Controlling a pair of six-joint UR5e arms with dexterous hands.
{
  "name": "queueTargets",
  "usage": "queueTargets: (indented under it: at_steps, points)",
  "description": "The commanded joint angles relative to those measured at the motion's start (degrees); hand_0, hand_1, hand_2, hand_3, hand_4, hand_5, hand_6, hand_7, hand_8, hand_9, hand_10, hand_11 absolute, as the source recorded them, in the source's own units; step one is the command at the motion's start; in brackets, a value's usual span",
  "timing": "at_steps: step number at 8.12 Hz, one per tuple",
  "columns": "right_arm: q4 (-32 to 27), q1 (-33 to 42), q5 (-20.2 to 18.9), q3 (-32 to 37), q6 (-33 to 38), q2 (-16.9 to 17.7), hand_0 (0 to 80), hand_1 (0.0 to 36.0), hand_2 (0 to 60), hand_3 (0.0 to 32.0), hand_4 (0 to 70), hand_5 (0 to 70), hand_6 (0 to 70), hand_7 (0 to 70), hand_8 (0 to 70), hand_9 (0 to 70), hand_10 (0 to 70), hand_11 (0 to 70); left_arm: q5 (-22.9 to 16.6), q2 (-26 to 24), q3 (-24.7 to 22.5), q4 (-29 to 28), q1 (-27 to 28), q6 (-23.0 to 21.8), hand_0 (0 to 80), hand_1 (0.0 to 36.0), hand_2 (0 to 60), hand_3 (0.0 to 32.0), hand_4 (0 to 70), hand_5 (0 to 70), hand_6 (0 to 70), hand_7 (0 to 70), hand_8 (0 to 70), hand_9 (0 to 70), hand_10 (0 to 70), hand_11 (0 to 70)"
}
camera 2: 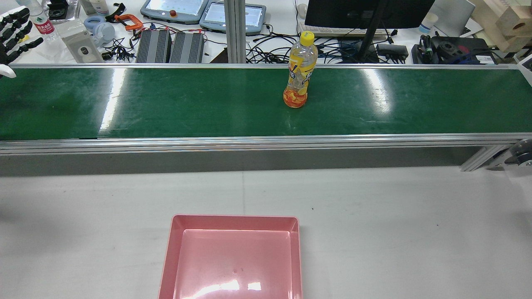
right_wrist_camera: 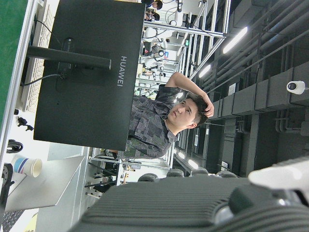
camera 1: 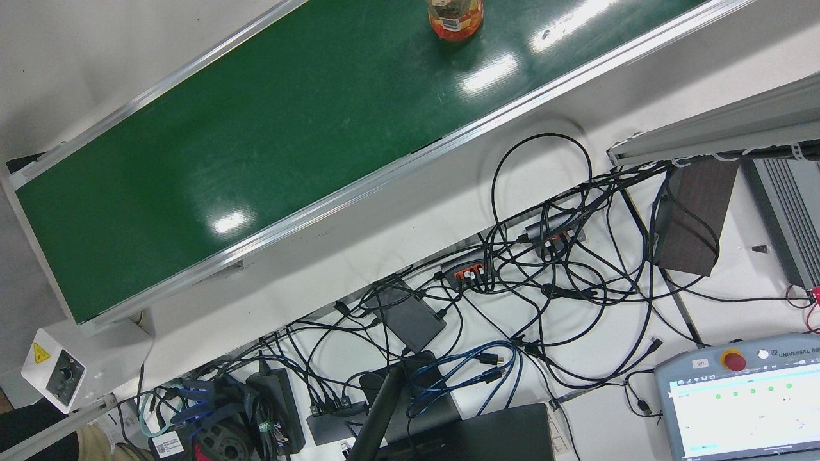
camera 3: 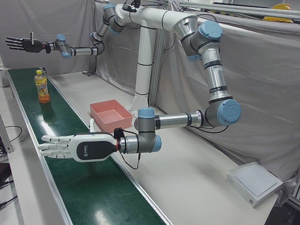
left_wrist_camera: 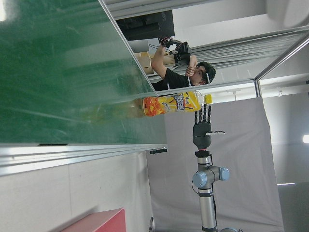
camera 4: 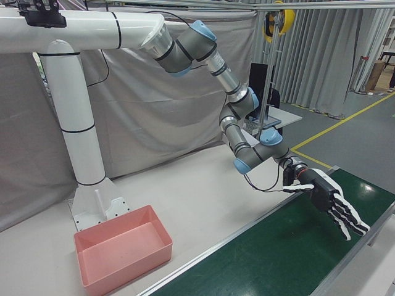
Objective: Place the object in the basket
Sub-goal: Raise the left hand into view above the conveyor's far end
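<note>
Bottle upright near middle of belt's width, well apart from left hand and right hand; seems nearer the right; fingers spread, empty.

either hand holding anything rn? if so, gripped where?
Nothing held. Left hand and right hand are both open over the belt; the bottle stands untouched and the basket holds nothing.

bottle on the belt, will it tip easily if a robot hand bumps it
Probably. The bottle stands upright, tall on a narrow base, so a push near the cap would likely topple it. It looks mostly empty, so probably light. On its side it would likely roll on the smooth belt.
</note>
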State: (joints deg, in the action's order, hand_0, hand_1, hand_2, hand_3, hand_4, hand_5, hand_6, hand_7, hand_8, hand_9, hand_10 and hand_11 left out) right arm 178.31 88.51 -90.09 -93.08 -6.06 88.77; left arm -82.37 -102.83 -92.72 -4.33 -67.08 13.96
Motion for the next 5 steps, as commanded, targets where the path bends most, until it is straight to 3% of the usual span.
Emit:
queueTargets:
  at_steps: [1,5]
  points:
    - [0.0,0.0,0.0,0.0,0.0,0.0,0.0,0.0,0.0,0.0,0.0,0.0,0.0,0.0,0.0,0.0,0.0,0.0,1.4,0.0,0.0,0.0,3.1,0.0,61.0,10.0,0.0,0.0,0.0,9.6,0.0,0.0,0.0,0.0,4.1,8.2]
    - [0.0,0.0,0.0,0.0,0.0,0.0,0.0,0.0,0.0,0.0,0.0,0.0,0.0,0.0,0.0,0.0,0.0,0.0,1.4,0.0,-0.1,0.6,3.1,0.1,61.5,10.2,0.0,0.0,0.0,11.1,0.0,0.0,0.0,0.0,3.5,7.3]
